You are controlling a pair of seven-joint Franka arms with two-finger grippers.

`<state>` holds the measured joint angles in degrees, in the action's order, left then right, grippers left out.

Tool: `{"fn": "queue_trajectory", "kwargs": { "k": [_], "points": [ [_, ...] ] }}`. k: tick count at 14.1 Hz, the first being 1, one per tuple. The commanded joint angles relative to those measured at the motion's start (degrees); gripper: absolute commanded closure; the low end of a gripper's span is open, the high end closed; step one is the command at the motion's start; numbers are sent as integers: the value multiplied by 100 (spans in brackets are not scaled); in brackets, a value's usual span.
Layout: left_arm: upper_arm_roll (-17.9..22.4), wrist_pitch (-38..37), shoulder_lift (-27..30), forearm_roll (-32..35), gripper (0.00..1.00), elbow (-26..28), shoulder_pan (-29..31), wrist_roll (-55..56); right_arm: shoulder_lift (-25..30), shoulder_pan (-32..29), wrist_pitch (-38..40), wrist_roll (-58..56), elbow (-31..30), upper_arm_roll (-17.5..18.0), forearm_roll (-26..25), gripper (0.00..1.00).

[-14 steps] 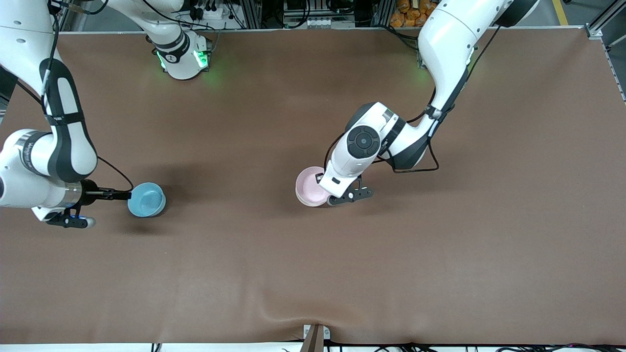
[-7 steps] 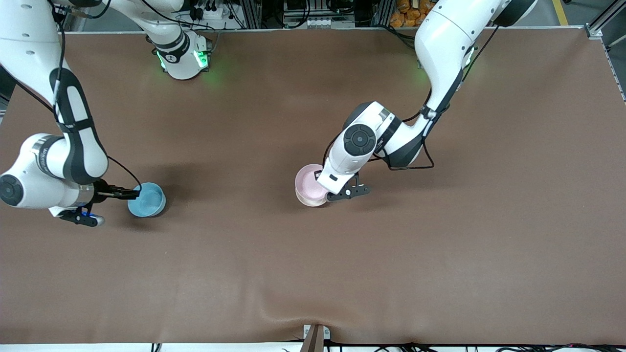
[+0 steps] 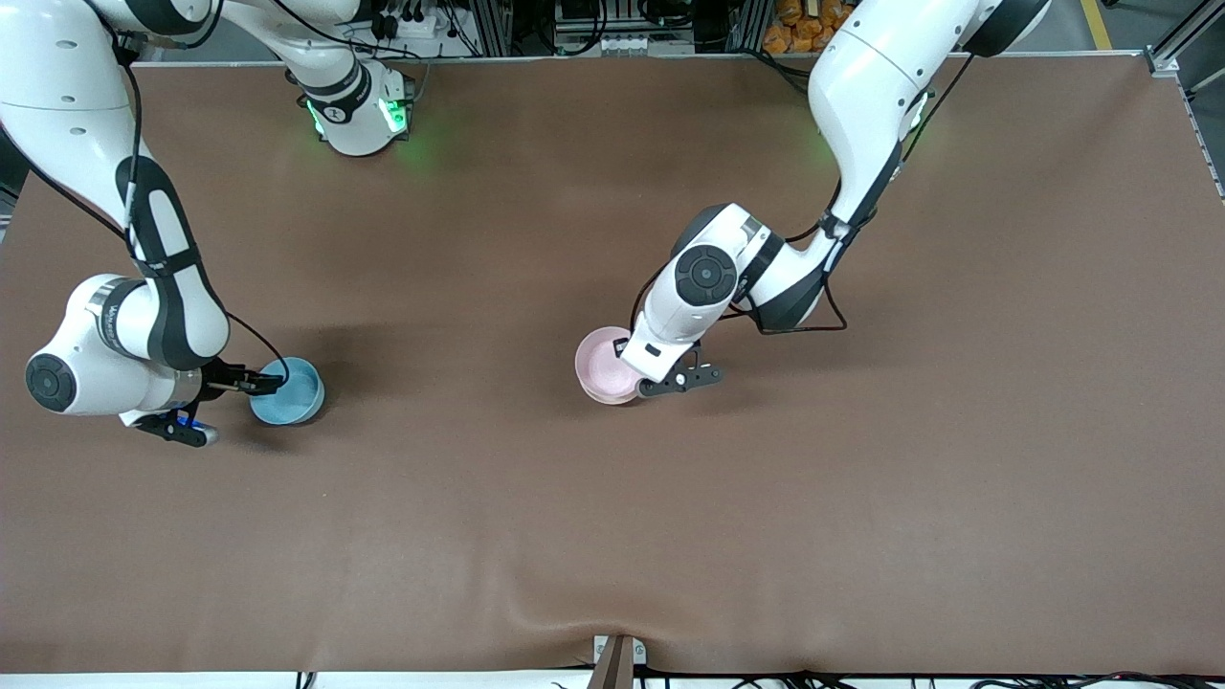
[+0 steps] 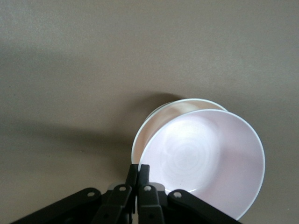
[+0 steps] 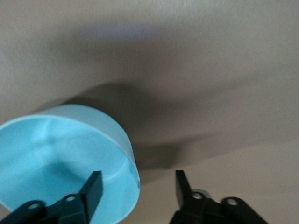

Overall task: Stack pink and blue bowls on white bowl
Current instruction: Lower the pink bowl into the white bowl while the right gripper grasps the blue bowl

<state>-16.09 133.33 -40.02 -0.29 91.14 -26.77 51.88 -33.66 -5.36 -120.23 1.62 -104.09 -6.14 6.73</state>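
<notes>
My left gripper [image 4: 139, 170] is shut on the rim of the pale pink bowl [image 3: 599, 365] [image 4: 208, 158] near the table's middle. The pink bowl sits over the white bowl [image 4: 150, 125], slightly off-centre, so only an arc of white rim shows. I cannot tell whether the two bowls touch. The sky blue bowl [image 3: 293, 390] [image 5: 56, 154] stands upright on the table toward the right arm's end. My right gripper [image 3: 272, 384] [image 5: 138, 179] is open and straddles its wall, with one finger [image 5: 95, 183] inside the bowl and the other outside it.
The brown table mat [image 3: 861, 478] is bare around both bowls. The arm bases stand along the table's edge farthest from the front camera. A small bracket [image 3: 617, 658] sits at the edge nearest the camera.
The right arm swung toward the blue bowl; its fingers now reach over the rim and stand narrower. The left arm and the pink bowl shifted slightly.
</notes>
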Motion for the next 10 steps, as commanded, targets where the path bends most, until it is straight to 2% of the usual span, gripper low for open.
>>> {"fn": "queue_trajectory", "kwargs": {
  "k": [1,4,5,7,10],
  "points": [
    [62,237,-58,-6,100,44,-65,-20,-176,-36,-219,285,99,43,74,100],
    [62,413,-181,29,100,18,-56,-11,-168,-36,-202,427,161,52,74,100],
    [62,413,-199,21,88,-8,-30,-2,-159,-44,-159,427,213,60,83,100],
    [62,413,-164,-49,2,-17,14,76,-54,8,7,392,275,87,92,100],
    [62,326,-15,-50,0,-35,32,77,78,139,701,-210,669,227,83,100]
  ]
}}
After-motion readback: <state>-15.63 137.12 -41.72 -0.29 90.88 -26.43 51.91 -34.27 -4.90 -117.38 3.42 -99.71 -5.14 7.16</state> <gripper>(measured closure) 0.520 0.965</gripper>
